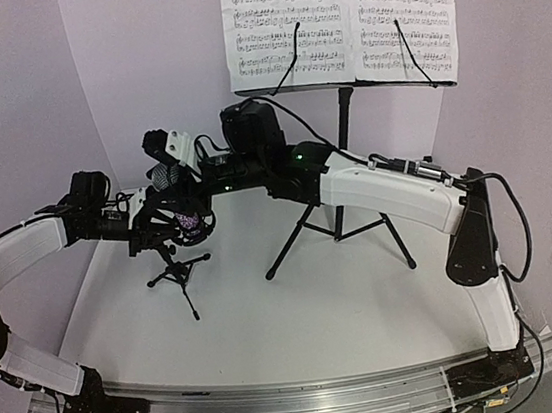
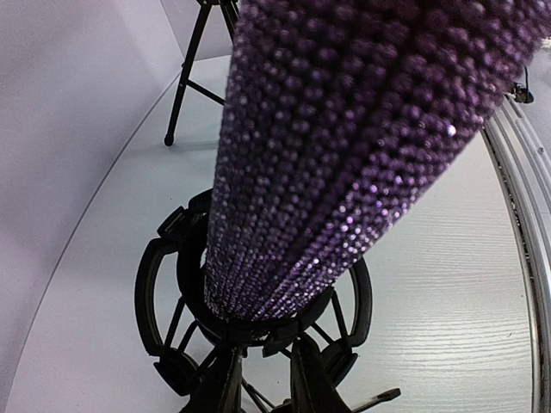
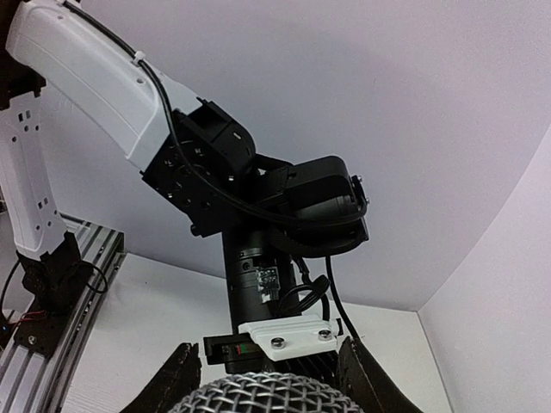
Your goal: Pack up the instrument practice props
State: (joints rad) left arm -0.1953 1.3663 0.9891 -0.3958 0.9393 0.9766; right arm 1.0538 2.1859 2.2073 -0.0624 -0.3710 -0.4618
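Observation:
The purple glitter microphone [image 1: 189,220] sits tilted in the cradle of the small black tripod mic stand [image 1: 175,272] at the table's left middle. In the left wrist view its purple body [image 2: 344,146] fills the frame, seated in the black cradle [image 2: 164,284]. My left gripper [image 1: 163,228] is closed narrowly just under the cradle [image 2: 265,348]. My right gripper [image 1: 166,170] reaches in from the right and clasps the grey mesh head [image 3: 267,396] between its fingers [image 3: 176,379]. White sheet-music pages [image 1: 283,19] rest on the tall black music stand [image 1: 344,122] at the back.
The music stand's tripod legs [image 1: 300,234] spread across the table's middle, right of the mic stand; one leg shows in the left wrist view [image 2: 185,69]. An aluminium rail [image 1: 300,400] runs along the near edge. White walls close off the left, back and right.

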